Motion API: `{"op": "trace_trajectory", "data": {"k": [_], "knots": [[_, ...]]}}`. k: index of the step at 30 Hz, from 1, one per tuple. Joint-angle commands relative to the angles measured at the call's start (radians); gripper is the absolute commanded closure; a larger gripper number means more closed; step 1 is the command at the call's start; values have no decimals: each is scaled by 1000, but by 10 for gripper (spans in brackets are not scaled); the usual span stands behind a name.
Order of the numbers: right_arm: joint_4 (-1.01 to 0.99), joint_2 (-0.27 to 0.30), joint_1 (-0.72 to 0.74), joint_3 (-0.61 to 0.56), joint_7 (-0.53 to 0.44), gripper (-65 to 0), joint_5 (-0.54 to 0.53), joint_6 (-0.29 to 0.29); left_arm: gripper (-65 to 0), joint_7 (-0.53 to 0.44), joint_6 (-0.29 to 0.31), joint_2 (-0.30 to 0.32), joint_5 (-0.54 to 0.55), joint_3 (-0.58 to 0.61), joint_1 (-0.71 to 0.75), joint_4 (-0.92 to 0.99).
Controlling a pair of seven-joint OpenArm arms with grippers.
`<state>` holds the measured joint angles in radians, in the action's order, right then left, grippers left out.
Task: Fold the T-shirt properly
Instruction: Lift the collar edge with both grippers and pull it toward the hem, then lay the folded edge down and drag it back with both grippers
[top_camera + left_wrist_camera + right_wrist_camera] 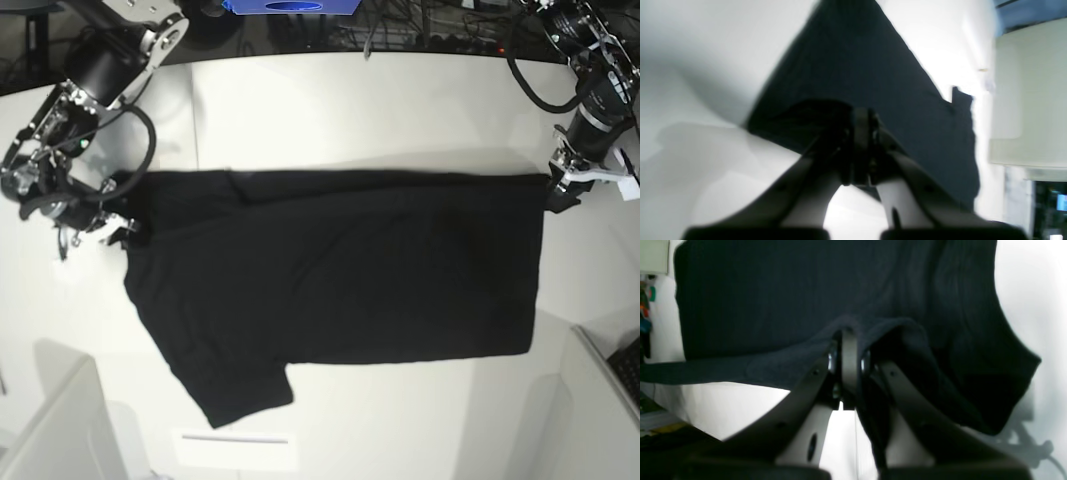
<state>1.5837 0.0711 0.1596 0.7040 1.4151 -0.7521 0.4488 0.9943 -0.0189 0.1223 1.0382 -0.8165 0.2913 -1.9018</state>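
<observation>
White tabletop (400, 100). Plain black soft-cloth T-shirt (340, 275) spread between both jaws; the base and left wrist views show its free sleeve. Right gripper (848, 340) clamped tight on a bunched shoulder fold. Left gripper (864, 116) pinched closed on the hem corner.

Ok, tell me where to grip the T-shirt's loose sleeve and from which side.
Grip the free sleeve at its hem, coming from the table's near edge. It sticks out flat from the T-shirt there, a bare table around it, so fingers can pinch the edge without bunching the body.
</observation>
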Motion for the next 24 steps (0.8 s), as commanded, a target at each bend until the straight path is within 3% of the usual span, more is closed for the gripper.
{"op": "trace_trajectory", "data": {"k": [1,8,13,19,24], "knots": [[-1,12,34,-1,-19,0,-22,-3,0,-16,6,14,-8,-4,-17,-14],[-111,16,94,-2,-26,0,-20,-5,0,-16,7,21,-31,0,-86,74],[-188,55,110,-45,-70,0,-20,-5,0,-19,7,37,-34,72,-134,112],[-193,62,113,-71,-115,0,-20,-5,0,-16,7,33,-163,115,-189,149],[-237,60,125,-71,-116,0,-20,-5,0,-19,7,32,-175,150,-198,152]]}}
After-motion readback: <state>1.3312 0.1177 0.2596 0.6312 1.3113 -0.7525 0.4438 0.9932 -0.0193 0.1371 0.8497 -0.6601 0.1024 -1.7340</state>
